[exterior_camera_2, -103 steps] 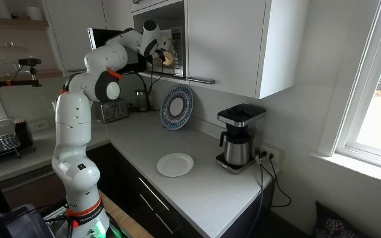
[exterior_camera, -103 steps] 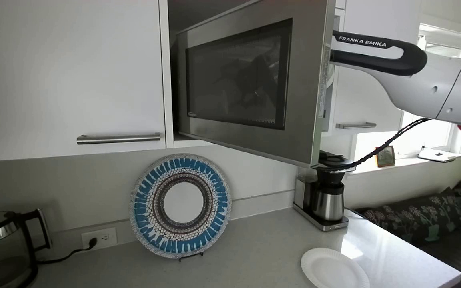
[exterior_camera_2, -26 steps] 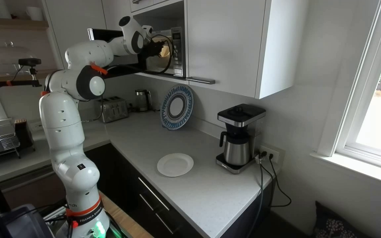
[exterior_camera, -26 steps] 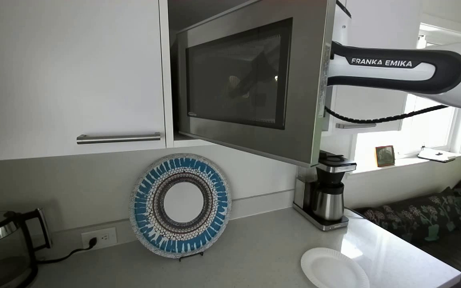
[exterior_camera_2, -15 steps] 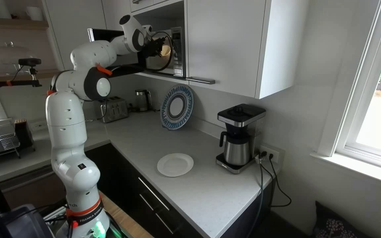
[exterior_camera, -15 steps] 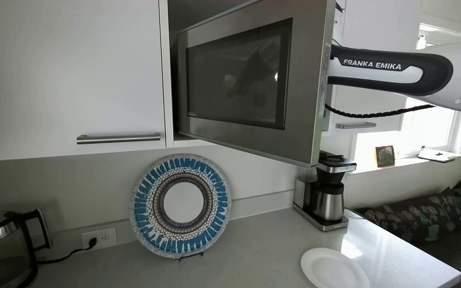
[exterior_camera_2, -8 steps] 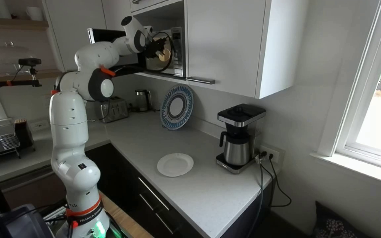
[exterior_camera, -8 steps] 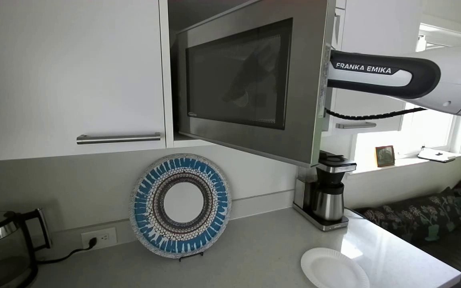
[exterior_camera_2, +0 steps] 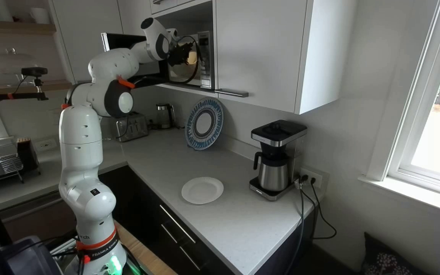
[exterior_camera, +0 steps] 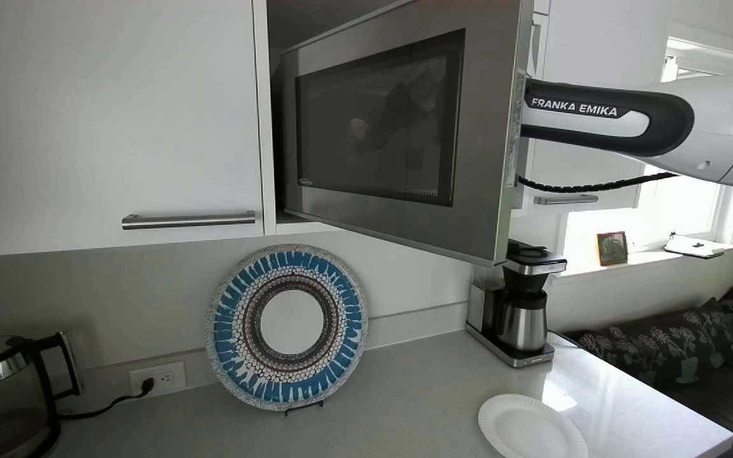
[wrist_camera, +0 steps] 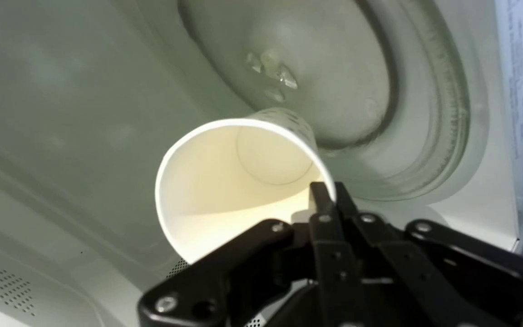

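In the wrist view a white paper cup [wrist_camera: 216, 181] faces the camera mouth up, with a dark pattern on the little outer wall that shows. My gripper [wrist_camera: 332, 188] is shut on its rim, one black finger inside and one outside. Below lies the glass turntable [wrist_camera: 447, 118] of a microwave, with a few shiny bits near its middle. Whether the cup's base touches the turntable I cannot tell. In an exterior view the gripper [exterior_camera_2: 185, 51] is at the microwave's opening, left of its control panel [exterior_camera_2: 206, 57]; elsewhere the swung-out microwave door [exterior_camera: 494, 127] hides it.
On the counter are a white paper plate [exterior_camera_2: 203, 191], a coffee maker [exterior_camera_2: 277, 160], a blue patterned round plate [exterior_camera_2: 204, 122] on a stand, a toaster [exterior_camera_2: 132, 126] and a kettle [exterior_camera_2: 164, 115]. A cabinet with a bar handle [exterior_camera_2: 231, 93] borders the microwave.
Since the oldest frames the hand has turned. Over the last second it shifts slightly; the pale cup by the fingers dips, then sits higher again.
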### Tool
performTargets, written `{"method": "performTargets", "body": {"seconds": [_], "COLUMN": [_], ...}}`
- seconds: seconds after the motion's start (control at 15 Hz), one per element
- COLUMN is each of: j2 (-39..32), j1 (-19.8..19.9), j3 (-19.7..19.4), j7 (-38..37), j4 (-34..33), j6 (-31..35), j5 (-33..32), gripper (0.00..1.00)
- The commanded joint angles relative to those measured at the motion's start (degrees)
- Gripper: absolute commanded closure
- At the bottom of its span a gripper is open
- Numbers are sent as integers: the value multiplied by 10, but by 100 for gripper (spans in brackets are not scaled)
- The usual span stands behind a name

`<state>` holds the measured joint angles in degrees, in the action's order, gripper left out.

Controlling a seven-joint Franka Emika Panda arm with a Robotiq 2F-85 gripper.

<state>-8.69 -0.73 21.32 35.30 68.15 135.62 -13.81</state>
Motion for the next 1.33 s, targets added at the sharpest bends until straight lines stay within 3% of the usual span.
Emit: {"method": "performTargets", "body": {"seconds": [0.0, 0.2, 0.87, 0.93, 1.07, 1.27], "j2": [-8, -2, -9, -13, -20, -29], "j1": [-3, -1, -9, -10, -12, -15], "j3": [0, -1, 2, 3, 4, 5], "j7": [11, 16, 34, 30, 36, 49], "j4": [-19, -25, -81, -86, -91, -95], "j6": [-9, -24, -177, -168, -151, -130], "j5": [-13, -9, -18, -16, -18, -12], "gripper": [99, 99, 99, 71, 65, 43]}}
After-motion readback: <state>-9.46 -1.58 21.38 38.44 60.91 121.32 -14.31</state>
